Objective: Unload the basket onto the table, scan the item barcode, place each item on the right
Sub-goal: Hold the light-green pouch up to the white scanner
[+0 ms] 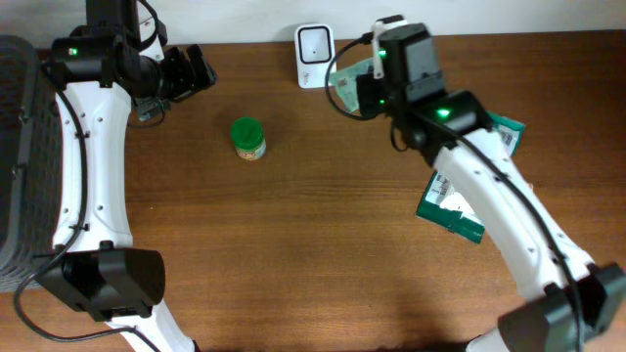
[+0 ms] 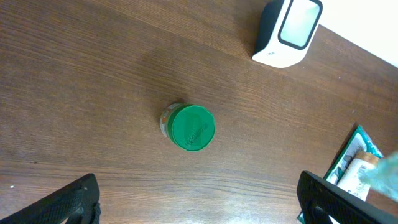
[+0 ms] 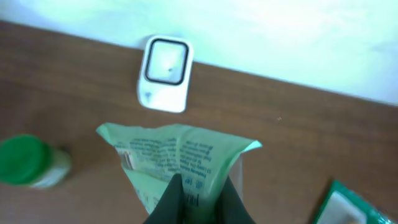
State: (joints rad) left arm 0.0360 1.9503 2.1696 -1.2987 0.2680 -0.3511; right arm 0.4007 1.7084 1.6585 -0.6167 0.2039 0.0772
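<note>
My right gripper [image 3: 198, 200] is shut on a pale green printed pouch [image 3: 177, 155], held above the table with a barcode at its left edge. The white scanner [image 3: 165, 73] stands just beyond the pouch, against the back wall. Seen from overhead, the pouch [image 1: 350, 86] hangs right of the scanner [image 1: 313, 54], under the right gripper [image 1: 377, 83]. My left gripper [image 1: 191, 70] sits at the back left, open and empty. In its wrist view the left gripper [image 2: 199, 208] has its fingers wide apart over bare wood.
A small jar with a green lid [image 1: 248, 138] stands upright left of centre. It also shows in the left wrist view as the jar [image 2: 192, 127]. Green packets [image 1: 450, 207] lie at the right under the right arm. A dark mesh basket [image 1: 15, 147] fills the left edge.
</note>
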